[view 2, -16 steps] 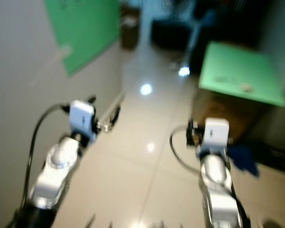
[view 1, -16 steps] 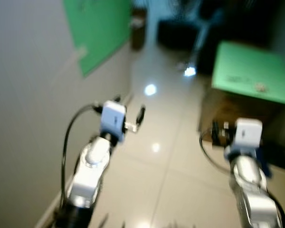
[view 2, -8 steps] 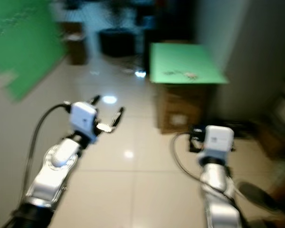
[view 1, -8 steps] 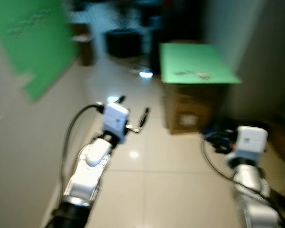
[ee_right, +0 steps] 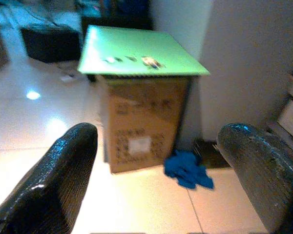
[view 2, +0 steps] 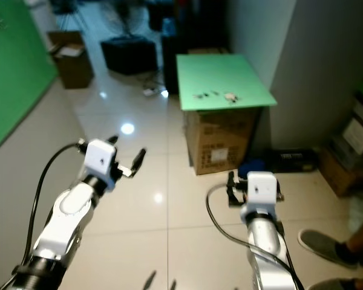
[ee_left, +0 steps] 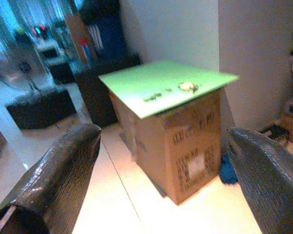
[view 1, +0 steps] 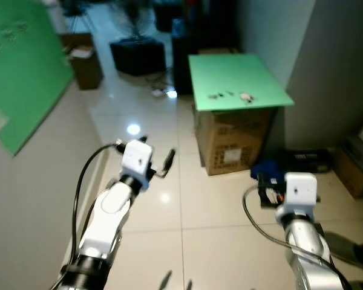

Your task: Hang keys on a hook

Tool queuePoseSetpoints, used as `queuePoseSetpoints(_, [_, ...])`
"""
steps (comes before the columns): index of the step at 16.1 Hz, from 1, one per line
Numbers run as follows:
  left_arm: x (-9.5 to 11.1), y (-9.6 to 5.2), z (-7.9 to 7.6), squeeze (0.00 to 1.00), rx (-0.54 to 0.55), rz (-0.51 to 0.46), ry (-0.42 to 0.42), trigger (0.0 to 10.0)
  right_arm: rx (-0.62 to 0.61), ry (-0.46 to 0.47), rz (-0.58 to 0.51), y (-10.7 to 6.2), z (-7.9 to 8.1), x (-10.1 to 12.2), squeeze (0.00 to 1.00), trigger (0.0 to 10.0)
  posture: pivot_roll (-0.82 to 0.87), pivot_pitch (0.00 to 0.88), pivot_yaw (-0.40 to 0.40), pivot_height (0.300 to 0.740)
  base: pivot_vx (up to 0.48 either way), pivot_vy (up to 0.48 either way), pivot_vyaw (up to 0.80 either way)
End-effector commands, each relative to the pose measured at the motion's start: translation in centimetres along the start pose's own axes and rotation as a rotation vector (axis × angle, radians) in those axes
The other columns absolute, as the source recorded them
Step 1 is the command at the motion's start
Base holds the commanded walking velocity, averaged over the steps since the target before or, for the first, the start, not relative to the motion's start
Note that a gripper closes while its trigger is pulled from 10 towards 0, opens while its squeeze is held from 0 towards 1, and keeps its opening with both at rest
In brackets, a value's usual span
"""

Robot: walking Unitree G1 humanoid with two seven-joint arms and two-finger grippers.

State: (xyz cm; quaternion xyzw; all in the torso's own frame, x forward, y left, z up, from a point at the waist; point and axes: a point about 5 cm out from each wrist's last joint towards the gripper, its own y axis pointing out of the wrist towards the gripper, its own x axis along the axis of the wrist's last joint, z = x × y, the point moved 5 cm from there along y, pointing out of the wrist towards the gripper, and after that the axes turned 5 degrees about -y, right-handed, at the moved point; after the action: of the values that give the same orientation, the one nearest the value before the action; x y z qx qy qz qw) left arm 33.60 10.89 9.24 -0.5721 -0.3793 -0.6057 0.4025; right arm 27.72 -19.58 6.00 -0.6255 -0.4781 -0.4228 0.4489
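Left end effector (ee_left: 161, 161) and right end effector (ee_right: 161, 165) both spread, empty, facing small keys (view 1: 247, 96) on green-topped cardboard box desk (view 1: 230, 142).

A small bunch of pale metal keys (view 1: 247, 96) lies flat on a green board topping a brown cardboard box, near the middle of its front edge, beside darker bits.

A green board (view 1: 236, 78) tops a brown cardboard box (view 1: 233, 142).
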Motion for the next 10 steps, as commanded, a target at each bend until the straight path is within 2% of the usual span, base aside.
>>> queuePoseSetpoints(1, [0.8, 0.4, -0.5, 0.0, -0.013, -0.034, -0.014, 10.0, -0.028, 0.011, -0.002, -0.1, -0.8, -0.3, 0.0, 10.0, -0.15, 0.0, 0.08, 0.74, 0.42, 0.0, 0.0])
queuePoseSetpoints(3, [-0.1, -0.1, -0.7, 0.0, -0.029, -0.021, 0.006, 10.0, -0.026, 0.019, -0.002, 0.0, -0.7, -0.6, 0.0, 10.0, -0.15, 0.0, 0.081, 0.74, 0.42, 0.0, 0.0])
queuePoseSetpoints(6, [-2.6, -1.1, -0.7, 0.0, -0.026, 0.042, -0.014, 10.0, -0.002, 0.028, -0.021, -0.1, 0.0, -0.7, 0.0, 10.0, -0.16, 0.0, 0.094, 0.74, 0.421, 0.0, 0.0])
queuePoseSetpoints(8, [-3.3, -1.4, -0.9, 0.0, -0.03, 0.058, -0.017, 10.0, 0.022, 0.005, 0.005, -0.2, 0.7, -1.8, 0.0, 10.0, -0.16, 0.0, 0.096, 0.74, 0.429, 0.0, 0.0])
queuePoseSetpoints(10, [-4.0, -1.8, 0.9, 0.0, 0.095, 0.075, -0.04, 10.0, 0.007, 0.036, 0.011, -0.5, 0.6, -2.1, 0.0, 10.0, -0.16, 0.0, 0.084, 0.74, 0.426, 0.0, 0.0])
